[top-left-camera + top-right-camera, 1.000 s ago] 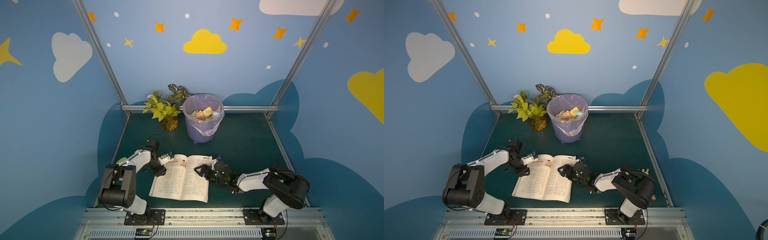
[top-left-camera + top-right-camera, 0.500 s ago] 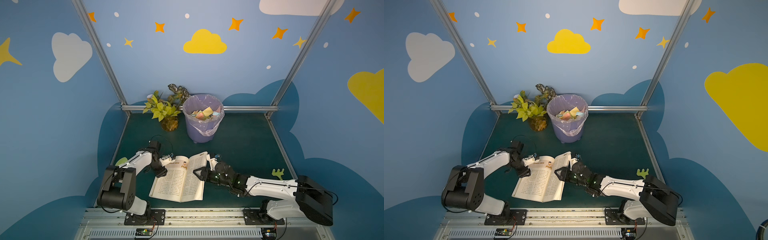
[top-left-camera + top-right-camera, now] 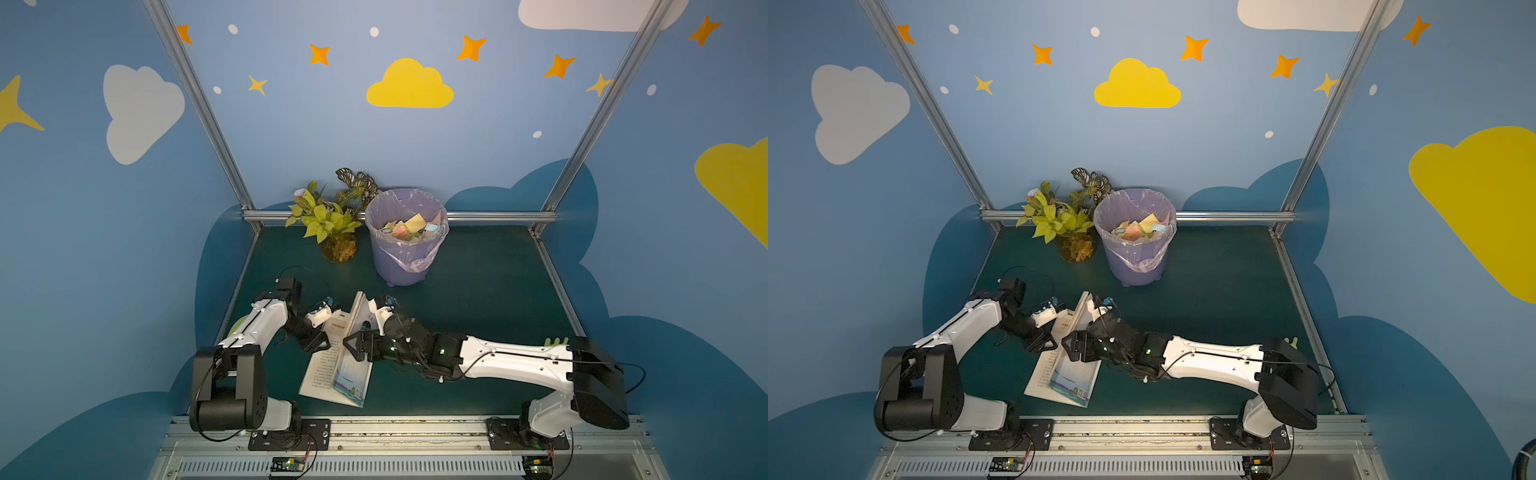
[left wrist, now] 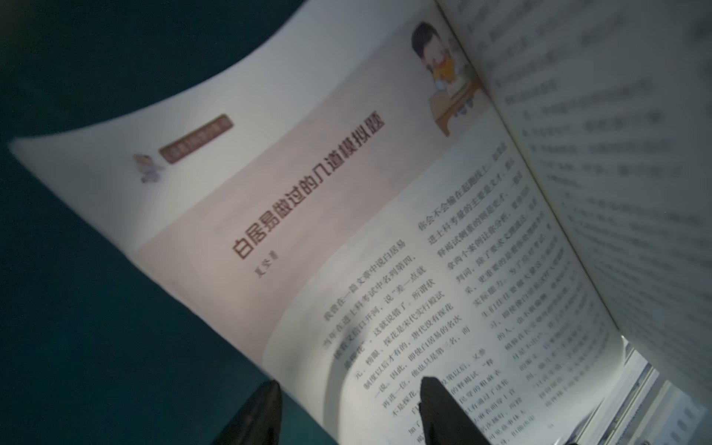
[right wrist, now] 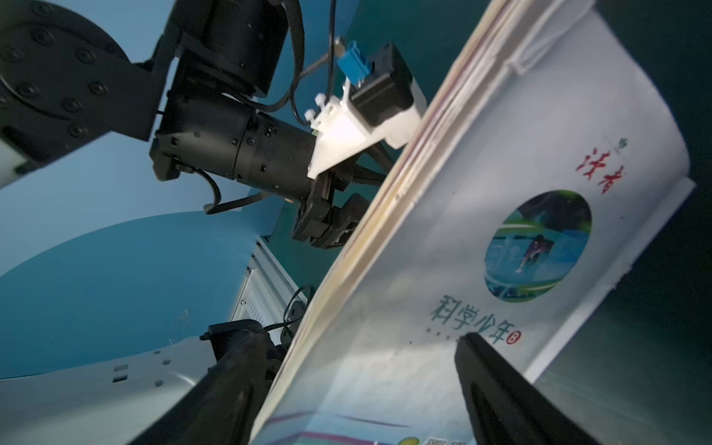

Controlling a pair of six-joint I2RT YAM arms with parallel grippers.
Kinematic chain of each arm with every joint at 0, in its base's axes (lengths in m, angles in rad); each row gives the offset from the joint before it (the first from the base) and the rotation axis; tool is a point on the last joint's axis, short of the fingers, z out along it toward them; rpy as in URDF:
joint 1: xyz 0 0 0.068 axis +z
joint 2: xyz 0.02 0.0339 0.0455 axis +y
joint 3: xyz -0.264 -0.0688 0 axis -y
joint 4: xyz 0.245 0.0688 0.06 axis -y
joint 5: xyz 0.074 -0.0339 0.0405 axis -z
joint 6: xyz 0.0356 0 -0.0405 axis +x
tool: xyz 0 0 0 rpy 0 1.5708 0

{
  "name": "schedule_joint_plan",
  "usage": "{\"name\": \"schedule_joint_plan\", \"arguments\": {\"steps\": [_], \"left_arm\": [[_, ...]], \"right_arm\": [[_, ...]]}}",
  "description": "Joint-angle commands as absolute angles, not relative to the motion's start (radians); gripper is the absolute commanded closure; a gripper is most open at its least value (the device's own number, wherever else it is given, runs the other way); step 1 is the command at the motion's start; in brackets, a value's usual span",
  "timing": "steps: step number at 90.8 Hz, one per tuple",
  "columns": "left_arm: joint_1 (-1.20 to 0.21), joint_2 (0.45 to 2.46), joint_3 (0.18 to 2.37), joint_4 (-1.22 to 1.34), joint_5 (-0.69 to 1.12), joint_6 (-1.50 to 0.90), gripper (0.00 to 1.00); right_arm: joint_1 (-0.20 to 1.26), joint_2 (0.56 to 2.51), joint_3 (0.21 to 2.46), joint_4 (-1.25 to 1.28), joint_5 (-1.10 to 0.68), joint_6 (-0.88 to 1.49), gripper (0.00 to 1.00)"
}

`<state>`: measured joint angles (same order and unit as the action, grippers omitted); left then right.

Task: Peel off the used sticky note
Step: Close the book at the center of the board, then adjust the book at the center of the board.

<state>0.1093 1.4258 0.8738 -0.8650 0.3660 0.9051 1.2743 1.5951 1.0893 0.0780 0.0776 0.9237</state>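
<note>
No sticky note shows outside the bin. The book (image 3: 322, 370) lies on the green mat with its left page flat. Its right half (image 3: 353, 365) stands up almost on edge, cover (image 5: 501, 239) outward. My left gripper (image 3: 318, 345) (image 4: 348, 389) is open at the left page's outer edge, one fingertip (image 4: 431, 389) on the printed page, the other over the mat. My right gripper (image 3: 351, 345) (image 5: 356, 341) is open wide astride the raised half. One of its fingers (image 5: 497, 377) lies against the cover, the other behind the page edges.
A lilac bin (image 3: 399, 262) lined with plastic holds several coloured paper notes (image 3: 409, 226) at the back. A potted plant (image 3: 328, 220) stands to its left. A small green toy rake (image 3: 556, 341) sits behind the right arm. The metal rail (image 3: 374, 428) runs along the front.
The book's right half rose from flat to nearly upright and swung leftward as my right arm stretched toward the left. The left gripper stayed on the left page.
</note>
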Motion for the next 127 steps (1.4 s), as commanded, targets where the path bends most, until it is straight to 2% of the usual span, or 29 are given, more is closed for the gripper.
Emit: {"name": "schedule_joint_plan", "arguments": {"steps": [1,11,23,42,55,69,94,113,127], "left_arm": [[0.216,1.393,0.958,-0.975,0.494,0.97,0.39],[0.278,1.372,1.001,-1.009,0.485,1.0,0.39],[0.274,1.348,0.97,-0.994,0.475,1.021,0.39],[0.135,1.387,0.861,-0.88,0.357,0.974,0.39],[0.076,1.471,0.838,-0.81,0.261,0.937,0.4],[0.059,1.541,0.825,-0.745,0.142,0.92,0.51],[0.048,1.588,0.808,-0.734,0.1,0.933,0.69],[0.044,1.626,0.803,-0.73,0.095,0.941,0.75],[0.045,1.627,0.808,-0.732,0.11,0.94,0.76]], "right_arm": [[1.286,1.697,1.198,-0.004,0.029,0.865,0.13],[1.284,1.728,1.24,-0.024,0.018,0.851,0.11],[1.251,1.683,1.146,-0.004,0.063,0.889,0.11],[1.198,1.653,0.949,0.081,0.118,1.027,0.22],[1.19,1.703,0.847,0.228,0.11,1.12,0.25],[1.187,1.812,0.818,0.405,0.051,1.207,0.3],[1.195,1.986,0.808,0.845,-0.044,1.352,0.41],[1.2,2.002,0.815,1.047,-0.07,1.342,0.53],[1.2,2.027,0.828,1.164,-0.096,1.348,0.54]]}}
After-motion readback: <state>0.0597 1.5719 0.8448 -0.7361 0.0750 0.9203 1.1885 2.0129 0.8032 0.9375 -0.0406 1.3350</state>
